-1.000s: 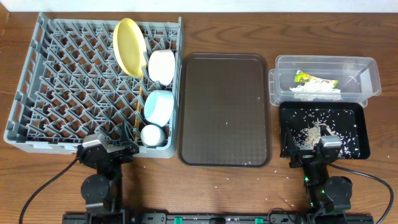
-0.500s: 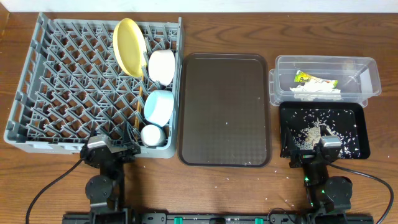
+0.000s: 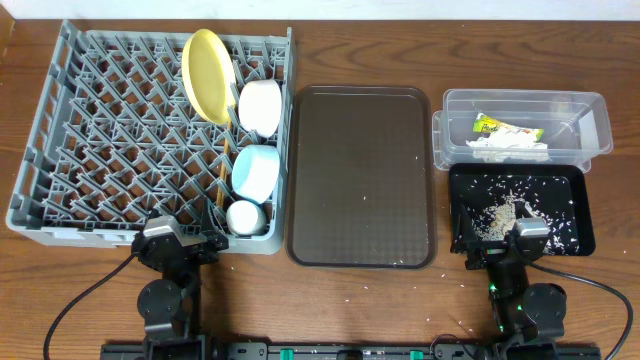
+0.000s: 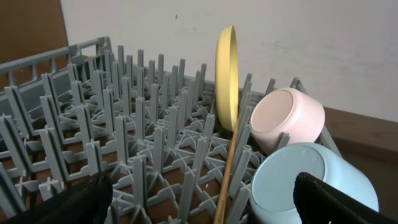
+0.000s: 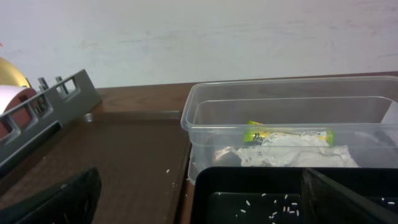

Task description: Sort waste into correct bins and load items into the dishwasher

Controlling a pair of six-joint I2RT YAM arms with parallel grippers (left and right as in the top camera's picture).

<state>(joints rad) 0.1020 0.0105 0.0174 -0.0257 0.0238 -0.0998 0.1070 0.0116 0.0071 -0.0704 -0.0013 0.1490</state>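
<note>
The left arm [image 3: 165,272] and right arm [image 3: 522,290] are black, built of rounded joint housings topped by grey blocks. Each trails a thin black cable [image 3: 80,300] over the counter [image 3: 330,310]. A small green light [image 3: 492,290] glows on the right arm, and the wrist views show matte black fingers [image 4: 78,199].

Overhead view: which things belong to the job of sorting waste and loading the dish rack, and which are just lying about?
Belong to the job: large grey plastic pegged dish rack; round yellow plate; white bowl; light blue bowl; small white cup; thin wooden chopsticks; clear plastic tub; shallow black tray; loose rice grains; yellow-green wrapper; crumpled white paper; dark brown serving tray.

Lying about: nothing.
</note>
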